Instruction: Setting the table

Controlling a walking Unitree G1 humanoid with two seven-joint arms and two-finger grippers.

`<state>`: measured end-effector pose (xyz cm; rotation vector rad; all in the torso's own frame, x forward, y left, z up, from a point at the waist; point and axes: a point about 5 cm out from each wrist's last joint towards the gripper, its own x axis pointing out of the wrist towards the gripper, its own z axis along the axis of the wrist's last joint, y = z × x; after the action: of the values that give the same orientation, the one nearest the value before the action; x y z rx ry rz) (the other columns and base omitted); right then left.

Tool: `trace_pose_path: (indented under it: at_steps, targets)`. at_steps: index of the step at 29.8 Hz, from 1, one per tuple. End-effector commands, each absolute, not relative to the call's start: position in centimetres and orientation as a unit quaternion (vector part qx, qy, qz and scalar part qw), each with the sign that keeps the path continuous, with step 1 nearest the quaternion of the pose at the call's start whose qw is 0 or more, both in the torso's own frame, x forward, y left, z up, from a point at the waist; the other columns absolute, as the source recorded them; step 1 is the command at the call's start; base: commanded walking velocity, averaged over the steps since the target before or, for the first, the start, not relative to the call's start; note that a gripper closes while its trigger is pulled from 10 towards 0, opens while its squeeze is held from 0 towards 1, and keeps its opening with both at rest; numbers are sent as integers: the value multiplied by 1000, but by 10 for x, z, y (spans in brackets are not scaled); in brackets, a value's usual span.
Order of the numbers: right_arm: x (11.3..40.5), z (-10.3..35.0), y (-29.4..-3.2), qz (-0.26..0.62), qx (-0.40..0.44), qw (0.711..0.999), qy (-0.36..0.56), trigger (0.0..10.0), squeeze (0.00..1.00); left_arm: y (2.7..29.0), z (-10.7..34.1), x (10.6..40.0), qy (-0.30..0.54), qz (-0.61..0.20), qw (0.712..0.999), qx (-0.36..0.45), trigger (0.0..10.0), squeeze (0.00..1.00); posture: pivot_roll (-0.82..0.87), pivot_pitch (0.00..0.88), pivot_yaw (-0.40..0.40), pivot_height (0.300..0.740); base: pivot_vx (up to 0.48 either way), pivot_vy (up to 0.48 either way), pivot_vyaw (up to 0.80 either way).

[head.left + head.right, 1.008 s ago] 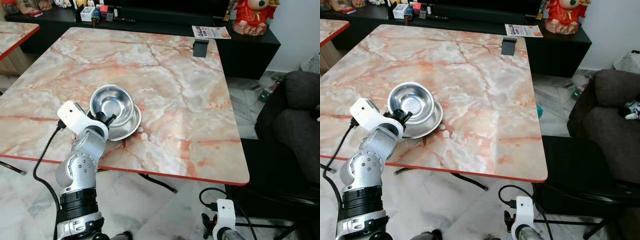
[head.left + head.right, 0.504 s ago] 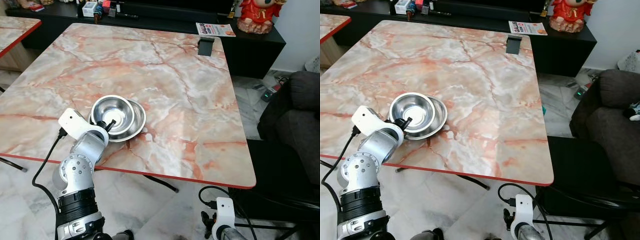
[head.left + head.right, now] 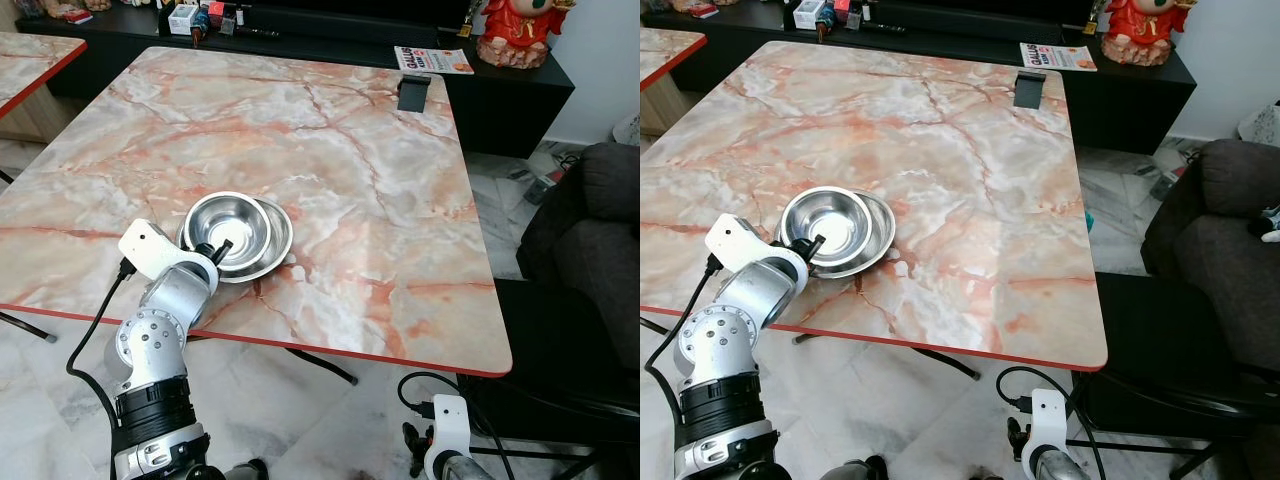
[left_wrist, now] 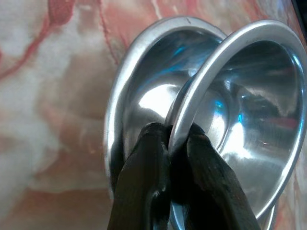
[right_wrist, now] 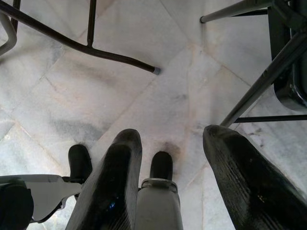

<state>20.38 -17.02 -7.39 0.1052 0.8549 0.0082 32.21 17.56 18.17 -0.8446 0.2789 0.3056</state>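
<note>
Left gripper (image 4: 175,143) clenched on rim of upper shiny steel bowl (image 3: 225,222), lowered since a second ago into lower steel bowl (image 3: 272,248) near pink marble table (image 3: 350,160) front edge; right gripper (image 5: 172,158) idle, fingers parted

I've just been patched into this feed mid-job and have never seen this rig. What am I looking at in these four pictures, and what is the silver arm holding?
This is a humanoid robot with two silver arms. The two wide pictures come from its head, looking down at a marble table. The close-ups come from wrist cameras that look along each arm's black fingers.

The left end effector is shut on the rim of the upper steel bowl, which sits tilted inside a lower steel bowl; the left wrist view shows the fingers pinching that rim. The right end effector hangs open over the floor, idle. A black stand sits at the table's far edge.
</note>
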Motion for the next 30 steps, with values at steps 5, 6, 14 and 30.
trace_pose_path:
  at_steps: [5, 6, 14, 30]
  targets:
    - [199, -76, -173, -3, 53, 905, 422, 10000, 0, 174, 192, 324, 118, 129, 894, -411, 10000, 0, 98, 146, -59, 740, 0, 0, 0]
    - [199, -76, -173, -3, 54, 905, 422, 10000, 0, 174, 193, 324, 118, 129, 894, -412, 10000, 0, 98, 147, -59, 740, 0, 0, 0]
    - [200, -76, -172, -3, 54, 905, 422, 10000, 0, 170, 197, 326, 120, 109, 898, -408, 10000, 1000, 100, 144, -59, 740, 0, 0, 0]
    - [201, -76, -171, -2, 55, 905, 421, 10000, 0, 171, 207, 328, 115, 94, 909, -389, 10000, 0, 104, 141, -59, 740, 0, 0, 0]
